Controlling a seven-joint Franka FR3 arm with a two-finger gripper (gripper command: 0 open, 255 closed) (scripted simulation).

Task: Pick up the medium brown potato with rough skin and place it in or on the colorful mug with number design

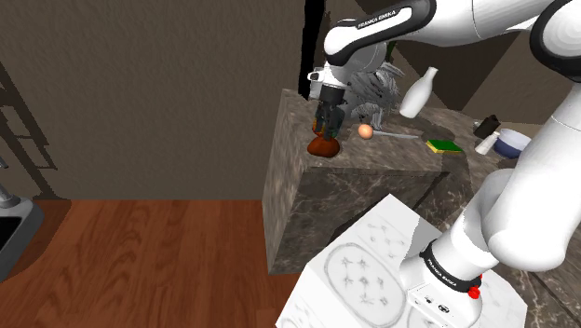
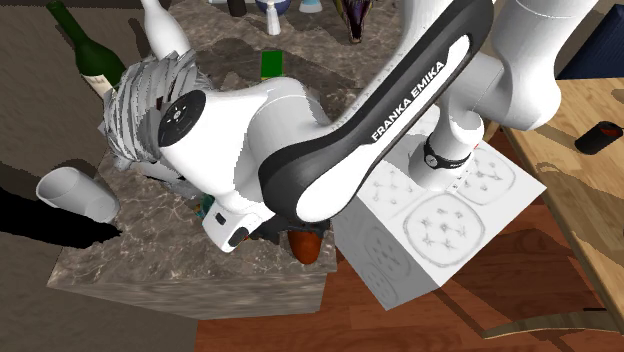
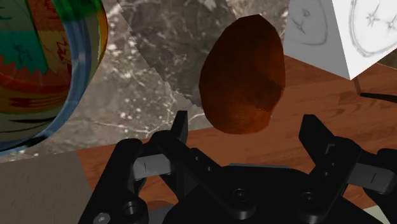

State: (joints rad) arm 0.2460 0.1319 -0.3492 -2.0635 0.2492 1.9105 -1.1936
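Note:
A reddish-brown potato point(image 3: 243, 75) lies near the corner of the dark marble counter point(image 3: 153, 57), close to its edge. My gripper point(image 3: 247, 121) hovers just above it, open, with one black finger on each side and neither touching the skin. In the shoulder view the gripper point(image 1: 326, 125) points down over the potato point(image 1: 323, 146). The colourful mug point(image 3: 44, 63), banded red, green and blue, stands right beside the gripper on the same counter. From the second exterior view the arm covers most of the hand, and the potato point(image 2: 306, 246) peeks out under it.
On the counter behind sit an orange ball point(image 1: 365, 131), a knife point(image 1: 398, 136), a green-yellow sponge point(image 1: 442, 145), a white vase point(image 1: 419, 93) and a grey spiky plant point(image 1: 374, 86). A plain white cup point(image 2: 75, 192) lies at the counter's other corner. Wooden floor lies below the edge.

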